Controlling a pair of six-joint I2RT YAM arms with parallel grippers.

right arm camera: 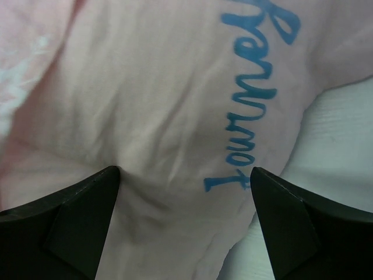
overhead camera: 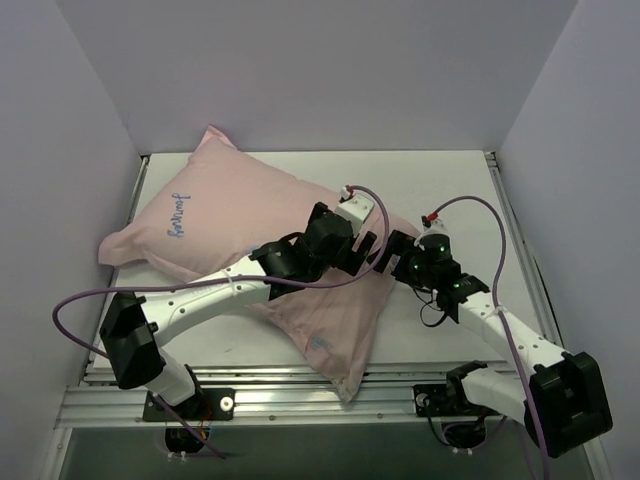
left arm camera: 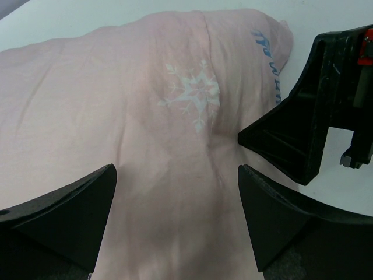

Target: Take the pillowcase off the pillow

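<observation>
Pillowcase (overhead camera: 215, 215), pale pink, lies stuffed and plump across the white table (overhead camera: 440, 180). It runs diagonally, one corner toward the table's far left and the opposite corner hanging over the table's near edge. The pillow is wholly covered; only its bulk shows through the cloth.

Both arms meet over the pillowcase's right-hand side. The left gripper (overhead camera: 368, 238) sits above the cloth with its fingers spread wide and nothing pinched between them. In its wrist view the pink fabric fills the whole gap under the left gripper (left arm camera: 176, 175), and a white snowflake (left arm camera: 192, 96) is printed on the pillowcase just beyond the fingertips.

The right gripper (overhead camera: 402, 256) is just beside it, at the pillowcase's right edge — one of its black fingers (left arm camera: 297, 134) juts into the left wrist view. Its jaws are also wide apart and grip nothing. From the right wrist, the fabric lies directly beneath the right gripper (right arm camera: 185, 175), with blue script (right arm camera: 250, 99) running down the pillowcase toward the right-hand finger — bare table shows past the pillowcase's edge there.
</observation>
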